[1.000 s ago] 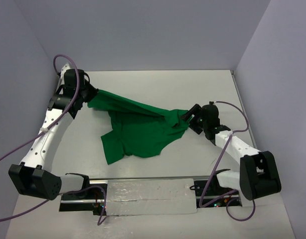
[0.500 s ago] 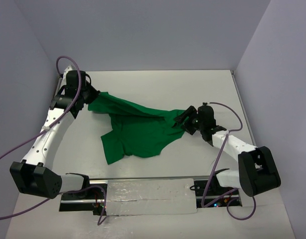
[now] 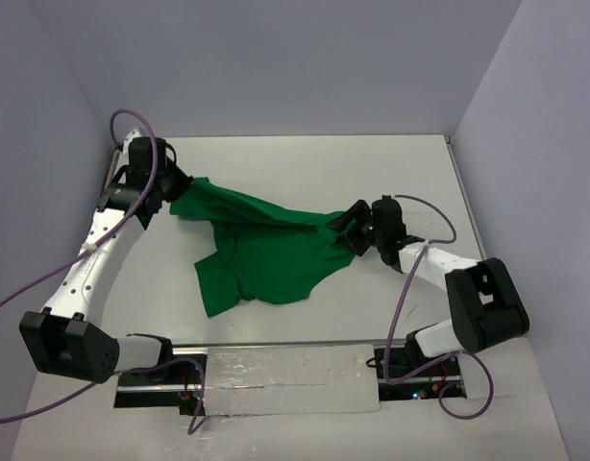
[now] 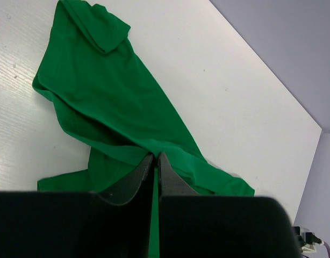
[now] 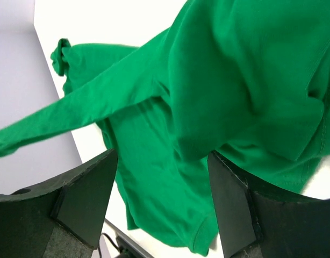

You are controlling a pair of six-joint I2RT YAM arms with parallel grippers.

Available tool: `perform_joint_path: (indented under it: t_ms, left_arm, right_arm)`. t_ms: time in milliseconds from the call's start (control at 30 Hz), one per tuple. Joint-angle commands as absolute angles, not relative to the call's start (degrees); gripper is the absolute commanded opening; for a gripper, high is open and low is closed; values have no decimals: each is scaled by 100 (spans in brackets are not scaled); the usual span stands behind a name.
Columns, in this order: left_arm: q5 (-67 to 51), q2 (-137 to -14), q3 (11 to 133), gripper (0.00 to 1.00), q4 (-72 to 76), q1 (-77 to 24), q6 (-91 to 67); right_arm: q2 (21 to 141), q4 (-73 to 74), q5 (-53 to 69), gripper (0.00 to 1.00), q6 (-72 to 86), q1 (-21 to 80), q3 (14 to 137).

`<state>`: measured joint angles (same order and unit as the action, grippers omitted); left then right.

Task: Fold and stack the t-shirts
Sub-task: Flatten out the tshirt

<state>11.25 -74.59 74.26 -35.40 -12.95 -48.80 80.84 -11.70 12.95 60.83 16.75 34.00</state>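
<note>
The t-shirt (image 3: 266, 259) was seen to be a plain, solid bright green, with no print on it. The table (image 3: 305, 158) was coloured white, and the walls (image 3: 276, 58) were tinted a pale lavender-grey. The left arm (image 3: 93, 259) and right arm (image 3: 434, 269) were finished in white with black joints. The left gripper (image 4: 156, 157) and right gripper (image 5: 162, 156) were made black, and the cables (image 3: 115, 117) were sheathed in purple.
</note>
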Motion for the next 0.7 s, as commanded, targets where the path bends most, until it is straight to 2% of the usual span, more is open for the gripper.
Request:
perform_joint_path:
  t_ms: [0, 133, 233, 267, 300, 333, 400, 533, 667]
  left_arm:
    - [1063, -7304, 7497, 10, -3375, -1248, -4781]
    - [1050, -7290, 7509, 10, -3379, -1248, -4778]
    - [1028, -7267, 7493, 10, -3366, -1248, -4792]
    - [1027, -7254, 7476, 10, -3368, -1248, -4801]
    - [1009, -7232, 7455, 10, -3371, -1248, -4804]
    - [968, -7218, 7425, 10, -3358, -1248, -4789]
    - [974, -7145, 7405, 10, -3365, -1248, -4776]
    - [1062, -7063, 7719, 10, -3595, -1248, -4656]
    - [974, -6910, 8620, 10, -3809, -1248, -4344]
  right_arm:
    - [8307, -1663, 1097, 75, 6391, 1714, 3585]
    - [8530, -1876, 840, 71, 6566, 1719, 3560]
    - [8671, -1978, 655, 59, 6664, 1761, 3570]
    - [8699, -2011, 593, 50, 6673, 1779, 3584]
    - [8727, -1988, 502, 30, 6674, 1800, 3619]
    - [8715, -1912, 351, 21, 6644, 1827, 3660]
    - [8590, -1773, 238, 11, 6552, 1821, 3792]
    - [7700, -1098, -210, 9, 6049, 1812, 4225]
    - [6380, -16, -884, 9, 5158, 1802, 5090]
